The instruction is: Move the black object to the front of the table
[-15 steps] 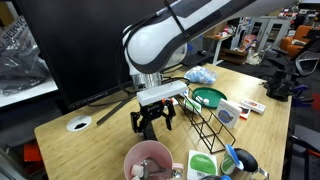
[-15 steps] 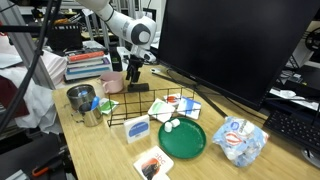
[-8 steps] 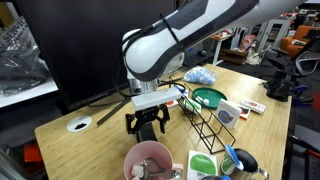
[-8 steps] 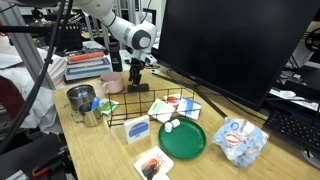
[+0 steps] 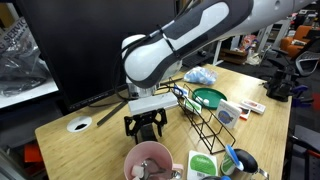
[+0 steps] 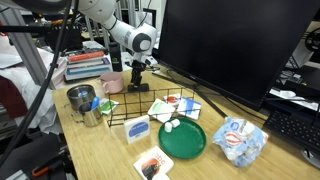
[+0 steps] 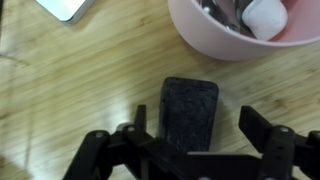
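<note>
The black object (image 7: 188, 112) is a flat matte bar lying on the wooden table (image 7: 60, 90); it shows in all three views. My gripper (image 7: 196, 122) is open and low over it, one finger on each side, with a gap on the right. In both exterior views the gripper (image 5: 147, 126) (image 6: 137, 76) hangs just above the table (image 5: 85, 150) (image 6: 105, 150) and the object.
A pink bowl (image 7: 235, 30) (image 5: 148, 160) (image 6: 112, 82) sits close beyond the object. A black wire rack (image 5: 205, 118), green plate (image 6: 182, 138), metal cup (image 6: 84, 103), white grommet (image 5: 79, 125) and the large monitor (image 6: 230, 45) surround the spot.
The gripper has shifted slightly sideways and lowered toward the table beside the pink bowl. Its fingers stay open.
</note>
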`<state>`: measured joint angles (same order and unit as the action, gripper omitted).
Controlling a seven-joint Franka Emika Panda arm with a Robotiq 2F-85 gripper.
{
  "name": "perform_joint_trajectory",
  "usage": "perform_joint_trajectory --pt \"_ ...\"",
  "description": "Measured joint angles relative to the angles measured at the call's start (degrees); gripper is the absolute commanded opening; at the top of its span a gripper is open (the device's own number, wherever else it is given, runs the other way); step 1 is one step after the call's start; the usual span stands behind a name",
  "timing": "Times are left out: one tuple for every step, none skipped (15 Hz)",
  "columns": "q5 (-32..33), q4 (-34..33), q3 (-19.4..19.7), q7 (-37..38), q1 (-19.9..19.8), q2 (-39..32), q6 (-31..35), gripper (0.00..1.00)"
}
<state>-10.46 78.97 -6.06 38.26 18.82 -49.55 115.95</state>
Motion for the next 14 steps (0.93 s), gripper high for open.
perform_joint_trajectory --pt "0.02 -0.48 0.11 0.36 0.06 -0.53 0.05 0.95" --pt "0.03 -0.88 0.28 0.70 0.10 -1.02 0.11 0.93" --pt "0.05 -1.30 0.45 1.03 0.14 -1.46 0.14 0.93" --pt "0.06 -1.70 0.61 1.31 0.14 -1.87 0.14 0.79" --pt "0.06 -1.94 0.81 1.51 0.14 -2.24 0.14 0.68" --pt "0.06 -2.06 0.96 1.69 0.15 -2.48 0.16 0.65" --pt "0.06 -2.12 1.07 1.86 0.15 -2.57 0.22 0.60" --pt "0.08 -2.20 1.13 1.94 0.16 -2.58 0.36 0.51" --pt "0.08 -2.31 1.14 2.01 0.16 -2.58 0.52 0.45" --pt "0.08 -2.45 1.16 2.14 0.17 -2.58 0.69 0.37" --pt "0.08 -2.56 1.20 2.29 0.17 -2.58 0.85 0.31" --pt "0.08 -2.63 1.22 2.39 0.17 -2.57 0.99 0.27" --pt "0.08 -2.77 1.23 2.47 0.16 -2.57 1.09 0.27" --pt "0.08 -2.95 1.22 2.48 0.17 -2.52 1.23 0.27"
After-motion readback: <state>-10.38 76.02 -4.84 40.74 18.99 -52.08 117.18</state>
